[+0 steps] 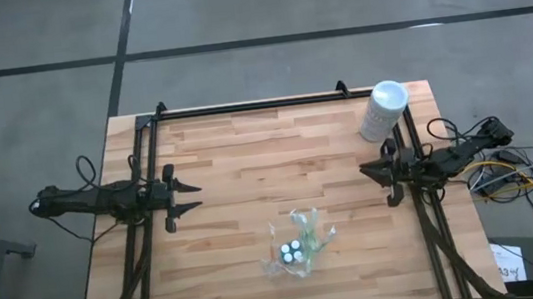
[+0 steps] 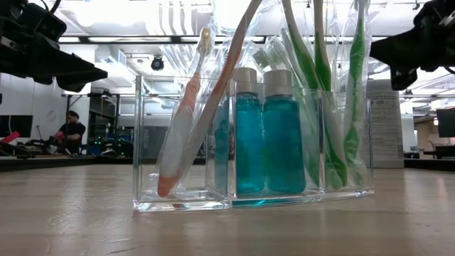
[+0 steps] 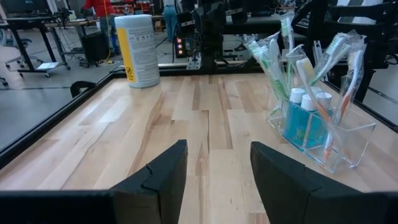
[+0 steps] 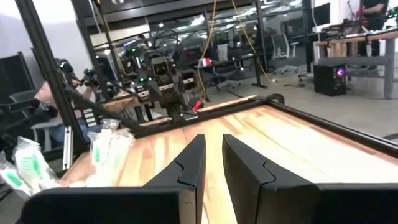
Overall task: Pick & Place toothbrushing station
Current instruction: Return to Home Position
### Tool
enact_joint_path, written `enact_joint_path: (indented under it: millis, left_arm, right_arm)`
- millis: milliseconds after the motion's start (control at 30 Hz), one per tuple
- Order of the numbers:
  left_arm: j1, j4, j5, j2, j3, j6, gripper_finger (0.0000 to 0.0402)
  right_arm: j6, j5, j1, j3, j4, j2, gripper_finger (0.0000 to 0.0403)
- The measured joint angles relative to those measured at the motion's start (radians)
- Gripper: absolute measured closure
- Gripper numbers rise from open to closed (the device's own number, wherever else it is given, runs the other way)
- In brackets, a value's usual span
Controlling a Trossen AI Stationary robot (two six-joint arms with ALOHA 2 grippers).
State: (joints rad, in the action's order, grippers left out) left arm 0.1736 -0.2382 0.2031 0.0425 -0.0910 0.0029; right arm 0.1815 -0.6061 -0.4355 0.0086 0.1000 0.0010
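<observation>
The left gripper [image 3: 217, 179] has its fingers well apart with nothing between them, and the right gripper [image 4: 213, 163] has its fingers drawn almost together, only a thin slit showing, also gripping nothing; each hangs above its own side edge of the table [image 1: 247, 152], pointing inward and well apart from the goods. Between them, toward the near edge and about midway across, stands the transparent organizer [image 2: 146, 107], upright on the wood. It looks fully stocked: green toothbrushes [image 2: 355, 85] in clear wrappers stand in one end compartment, two orange toothbrushes lean in the other end, and four blue bottles [image 2: 283, 135] with pale caps fill the middle. No brush lies loose on the boards, so the picking and placing appears finished, and all that seems left is for both arms to settle at rest. A white canister [image 1: 383, 111] stands at the far right corner, just beside the right arm, near enough to be worth minding, though nothing else crowds either arm. Beyond the table, a person [image 2: 71, 129] sits far back in the room
</observation>
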Motion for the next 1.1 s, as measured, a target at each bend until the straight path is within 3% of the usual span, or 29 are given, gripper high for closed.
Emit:
enact_joint_path:
  millis: [367,700,1100]
  left_arm:
    - [0.000,0.000,0.000,0.000,0.000,0.000,0.0220]
    - [0.000,0.000,0.000,0.000,0.000,0.000,0.0220]
    - [0.000,0.000,0.000,0.000,0.000,0.000,0.0220]
  right_arm:
    - [-0.013,-0.144,0.002,0.001,-0.036,0.012,0.0351]
    - [-0.033,-0.146,0.002,0.001,-0.037,0.014,0.0351]
    - [-0.262,-0.147,0.002,0.001,-0.037,0.014,0.0351]
